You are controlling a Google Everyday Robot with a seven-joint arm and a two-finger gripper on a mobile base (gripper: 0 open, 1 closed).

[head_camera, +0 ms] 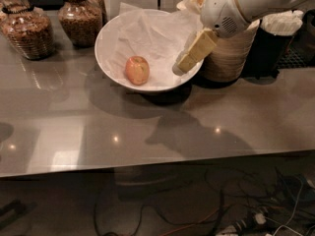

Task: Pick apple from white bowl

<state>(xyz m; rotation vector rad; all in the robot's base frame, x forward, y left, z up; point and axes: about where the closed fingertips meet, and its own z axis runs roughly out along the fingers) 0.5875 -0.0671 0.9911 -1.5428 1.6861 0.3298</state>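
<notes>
The apple (137, 70), small, red-orange with yellowish patches, lies in the white bowl (113, 68) on crinkled white paper, left of the bowl's middle. The bowl stands on the grey counter at the back centre. My gripper (183, 66) hangs from the white arm coming in from the upper right. Its cream fingers point down and left over the bowl's right rim, to the right of the apple and apart from it.
A stack of beige disposable bowls (231, 58) stands right behind the gripper. Two glass jars of brown snacks (27, 31) (81, 18) stand at the back left. A dark container with white items (278, 33) is at the far right. Cables lie on the floor beyond the counter's front edge (147, 167).
</notes>
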